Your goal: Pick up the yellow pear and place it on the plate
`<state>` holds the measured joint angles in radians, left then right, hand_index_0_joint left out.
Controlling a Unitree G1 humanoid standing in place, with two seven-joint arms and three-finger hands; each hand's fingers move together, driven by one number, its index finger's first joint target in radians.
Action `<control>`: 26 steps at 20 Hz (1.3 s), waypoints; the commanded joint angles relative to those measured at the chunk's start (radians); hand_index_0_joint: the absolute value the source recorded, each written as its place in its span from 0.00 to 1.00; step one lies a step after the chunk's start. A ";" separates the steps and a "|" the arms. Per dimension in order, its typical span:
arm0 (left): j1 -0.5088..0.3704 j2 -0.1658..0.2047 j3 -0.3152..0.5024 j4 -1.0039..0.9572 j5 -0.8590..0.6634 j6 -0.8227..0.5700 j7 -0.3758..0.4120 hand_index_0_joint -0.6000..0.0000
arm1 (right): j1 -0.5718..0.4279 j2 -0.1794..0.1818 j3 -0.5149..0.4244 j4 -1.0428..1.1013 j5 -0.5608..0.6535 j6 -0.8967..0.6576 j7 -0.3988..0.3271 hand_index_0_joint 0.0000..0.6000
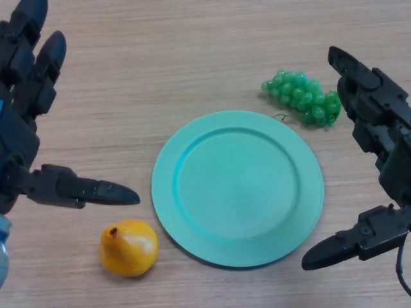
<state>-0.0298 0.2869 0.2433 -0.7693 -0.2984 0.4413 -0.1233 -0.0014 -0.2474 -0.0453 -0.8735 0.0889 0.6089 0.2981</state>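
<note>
The yellow pear [129, 247] lies on the wooden table near the front, just left of the teal plate [192, 186], which holds nothing. My left hand [26, 115] hovers at the left edge, open, its thumb stretched out above the pear and not touching it. At the right edge my right hand [379, 135] is open too, its thumb pointing toward the plate's lower right rim.
A bunch of green grapes [303, 97] lies beyond the plate at the upper right, close to the fingers of my right hand. The wooden table [192, 58] stretches away behind the plate.
</note>
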 commanded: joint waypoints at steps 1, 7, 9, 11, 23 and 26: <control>0.033 -0.003 0.040 -0.071 0.035 -0.165 -0.037 1.00 | -0.030 -0.016 -0.032 -0.033 0.021 -0.134 -0.029 0.00; 0.215 -0.092 0.081 0.015 0.028 -0.412 -0.098 1.00 | -0.056 -0.004 0.018 0.037 -0.008 -0.163 -0.031 0.00; 0.278 -0.096 0.063 0.106 0.056 -0.541 -0.087 1.00 | -0.064 -0.002 0.036 0.046 -0.024 -0.155 -0.021 0.00; 0.328 -0.097 0.052 0.202 0.058 -0.622 -0.068 1.00 | -0.075 -0.001 0.045 0.043 -0.019 -0.133 -0.016 0.00; 0.271 -0.097 -0.122 0.794 0.129 -1.042 0.004 1.00 | -0.087 0.007 0.068 0.032 -0.047 -0.152 -0.028 0.00; 0.218 -0.097 -0.159 0.877 0.140 -1.065 0.062 1.00 | -0.088 0.007 0.061 0.020 -0.048 -0.148 -0.028 0.00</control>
<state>0.2002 0.1631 0.0651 0.1558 -0.1615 -0.4596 -0.0753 -0.0524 -0.2351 0.0532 -0.7956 0.0442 0.5998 0.2936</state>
